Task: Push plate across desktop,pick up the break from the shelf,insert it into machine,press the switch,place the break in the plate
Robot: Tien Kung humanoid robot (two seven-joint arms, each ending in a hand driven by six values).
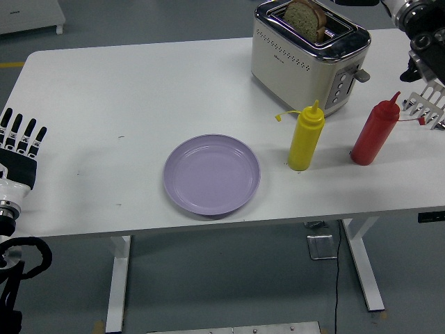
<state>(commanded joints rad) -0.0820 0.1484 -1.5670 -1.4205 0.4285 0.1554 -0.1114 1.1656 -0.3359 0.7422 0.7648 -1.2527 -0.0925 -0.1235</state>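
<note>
A lilac plate point(211, 174) lies flat and empty on the white bench point(104, 90), near the near edge and a little left of centre. At the far side stands a cream and chrome toaster point(309, 56), its lever and buttons on the end turned toward the right; a slice of brown bread point(304, 19) sticks up out of its top slot. In front of the toaster, toward the near side, a yellow squeeze bottle point(306, 137) stands upright with its cap hanging off on a strap to the left. Just right of it, apart from it, a red squeeze bottle point(375, 130) also stands upright. Beyond the red bottle, at the right edge of the bench, part of a metal wire shelf point(427, 103) shows, cut off by the frame. The left hand point(19, 146) is held above the left edge of the bench, well apart from the plate, its fingers straight and spread, grasping nothing. The right arm point(421, 31) enters at the top right corner, above the shelf and right of the toaster; only dark joints show there, and whether its hand is released or clenched cannot be told.
</note>
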